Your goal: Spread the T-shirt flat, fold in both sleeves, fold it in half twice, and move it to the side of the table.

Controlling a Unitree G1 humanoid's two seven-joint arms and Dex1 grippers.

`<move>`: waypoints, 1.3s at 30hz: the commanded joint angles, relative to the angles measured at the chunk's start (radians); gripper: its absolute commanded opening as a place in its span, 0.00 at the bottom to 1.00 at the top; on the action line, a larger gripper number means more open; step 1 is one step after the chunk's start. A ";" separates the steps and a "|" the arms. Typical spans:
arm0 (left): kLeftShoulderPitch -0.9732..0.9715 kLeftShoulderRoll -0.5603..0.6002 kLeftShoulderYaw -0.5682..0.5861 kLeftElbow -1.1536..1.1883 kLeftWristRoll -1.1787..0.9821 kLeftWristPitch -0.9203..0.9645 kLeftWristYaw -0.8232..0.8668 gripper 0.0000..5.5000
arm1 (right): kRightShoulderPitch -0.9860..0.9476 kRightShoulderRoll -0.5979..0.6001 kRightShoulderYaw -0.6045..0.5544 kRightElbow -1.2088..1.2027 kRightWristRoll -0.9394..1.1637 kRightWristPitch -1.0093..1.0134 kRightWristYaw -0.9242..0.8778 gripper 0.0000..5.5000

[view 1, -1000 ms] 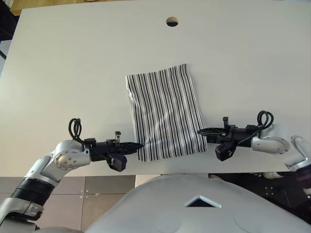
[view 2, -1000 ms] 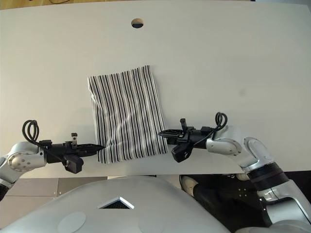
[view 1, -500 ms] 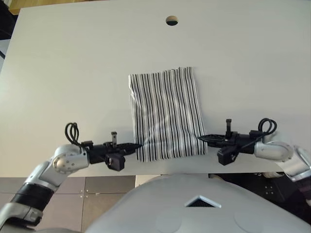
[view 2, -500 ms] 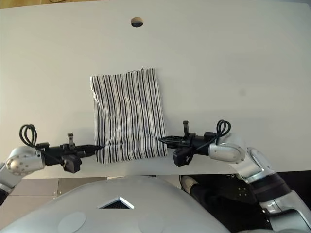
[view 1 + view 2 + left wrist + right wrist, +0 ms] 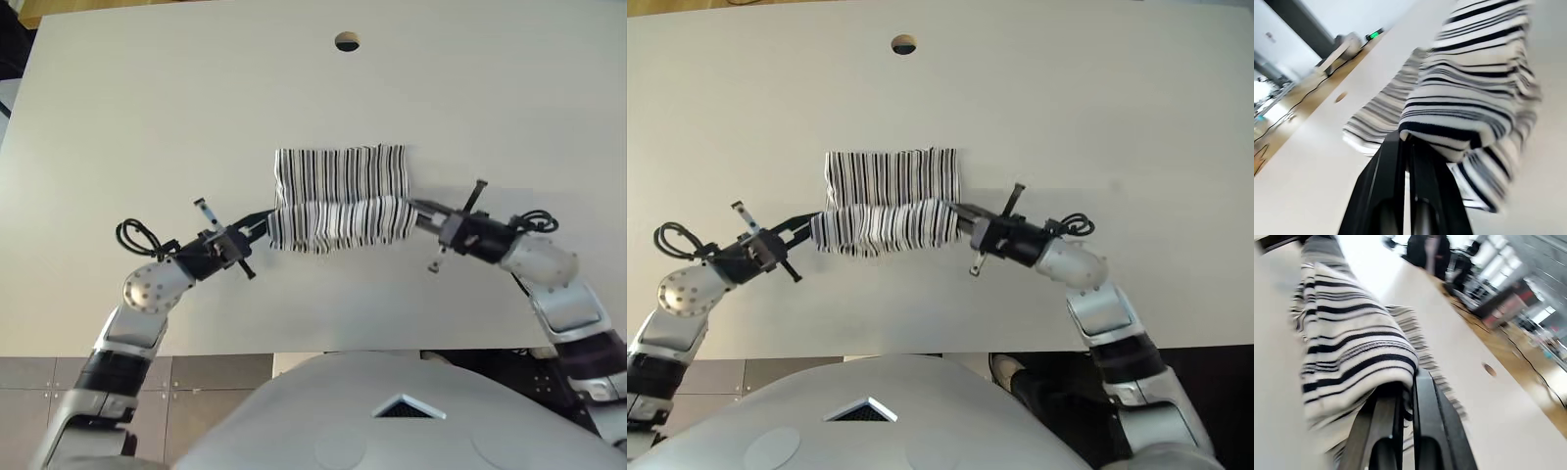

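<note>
Two-handed hold | pinches T-shirt's [image 5: 341, 196] near-left corner tight in left gripper [image 5: 270, 215] | pinches near-right corner tight in right gripper [image 5: 412, 206] | holds near edge raised, far half flat on table [image 5: 147, 117]

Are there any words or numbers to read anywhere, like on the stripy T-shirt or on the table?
No, there is nothing here that can be read.
On the T-shirt: only dark and white stripes, no words or numbers.
On the table: plain white, no label or sign.
In the room behind, seen in the right wrist view: anything there is too blurred to read.
</note>
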 commanded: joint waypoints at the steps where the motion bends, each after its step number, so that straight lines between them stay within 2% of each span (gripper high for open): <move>1: -0.174 -0.097 -0.019 0.183 0.142 0.040 0.084 0.02 | -0.117 0.084 -0.022 0.182 -0.066 0.024 -0.065 0.02; 6: -0.345 -0.176 -0.047 0.419 0.274 -0.001 0.187 0.02 | -0.241 0.167 -0.012 0.397 -0.169 -0.020 -0.138 0.02; 8: -0.394 -0.193 -0.048 0.499 0.306 -0.018 0.231 0.09 | -0.285 0.194 -0.010 0.472 -0.193 -0.047 -0.154 0.02; 9: -0.416 -0.203 -0.052 0.535 0.319 -0.028 0.246 0.12 | -0.306 0.207 -0.007 0.511 -0.206 -0.062 -0.166 0.08; 14: -0.468 -0.251 -0.063 0.613 0.366 -0.075 0.340 0.28 | -0.382 0.259 -0.016 0.620 -0.240 -0.112 -0.217 0.25; 17: -0.497 -0.273 -0.050 0.601 0.361 -0.094 0.372 0.36 | -0.423 0.282 -0.033 0.661 -0.238 -0.119 -0.239 0.33; 22: -0.582 -0.321 -0.009 0.652 0.331 -0.059 0.418 0.52 | -0.525 0.312 -0.056 0.763 -0.241 -0.122 -0.277 0.33; 27: -0.696 -0.332 0.009 0.852 0.367 0.045 0.544 0.65 | -0.643 0.349 -0.071 0.972 -0.276 -0.116 -0.375 0.33; 31: -0.745 -0.343 0.021 0.981 0.365 0.084 0.610 0.77 | -0.599 0.366 -0.074 0.891 -0.258 -0.218 -0.381 0.33; 36: -0.777 -0.346 0.050 1.062 0.343 0.100 0.667 0.91 | -0.475 0.379 0.024 0.591 -0.215 -0.276 -0.209 0.33; 37: -0.785 -0.354 0.074 1.065 0.321 0.094 0.683 0.94 | -0.473 0.389 0.049 0.590 -0.219 -0.261 -0.171 0.33; 39: -0.808 -0.381 0.132 1.066 0.262 0.083 0.718 0.94 | -0.499 0.411 0.087 0.662 -0.238 -0.231 -0.116 0.33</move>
